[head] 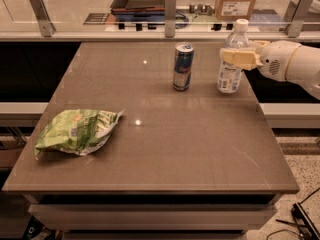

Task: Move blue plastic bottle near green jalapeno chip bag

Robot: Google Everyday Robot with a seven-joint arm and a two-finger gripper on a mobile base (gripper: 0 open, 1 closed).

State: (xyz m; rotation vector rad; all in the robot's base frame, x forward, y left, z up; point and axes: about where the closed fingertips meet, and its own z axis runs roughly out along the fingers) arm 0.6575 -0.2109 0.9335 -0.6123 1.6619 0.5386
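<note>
The blue plastic bottle (230, 76), clear with a white cap and a white-and-blue label, stands at the table's far right. My gripper (239, 58) reaches in from the right and is shut around the bottle's upper body, one cream finger (241, 59) across its front. The bottle's base looks to be on the table. The green jalapeno chip bag (75, 130) lies crumpled near the front left, far from the bottle.
A blue-and-silver drink can (183, 67) stands just left of the bottle. The brown table (190, 149) ends close to the bottle on the right. A railing with posts (170, 8) and a cardboard box (237, 0) lie behind the table.
</note>
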